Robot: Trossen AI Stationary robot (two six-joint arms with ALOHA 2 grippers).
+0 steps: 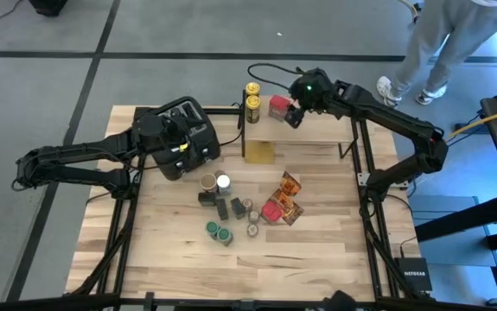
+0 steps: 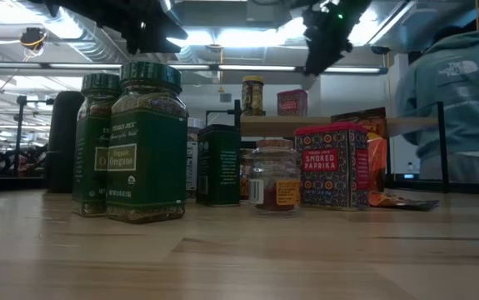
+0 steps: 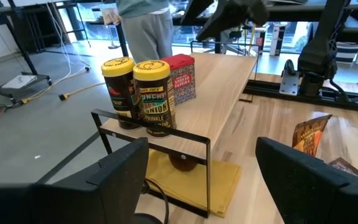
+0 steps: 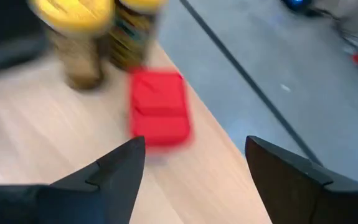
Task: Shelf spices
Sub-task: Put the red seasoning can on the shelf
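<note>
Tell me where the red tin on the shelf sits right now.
In the high view the red tin stands on the shelf, just right of the two yellow-lidded jars, with the open right pincer beside it, not holding it.

I was working in what looked like a robotics lab or workshop, not a home kitchen. The wooden worktop (image 1: 317,233) stood on a black metal frame over a grey floor (image 1: 58,86) marked with dark lines. Beyond my left arm's fingers (image 3: 303,177), I saw cables on the floor, metal stands and large windows. Overhead ran exposed ducts and strip lights (image 2: 222,37). A person (image 2: 456,108) in a hooded top stood beside the rig.
</note>
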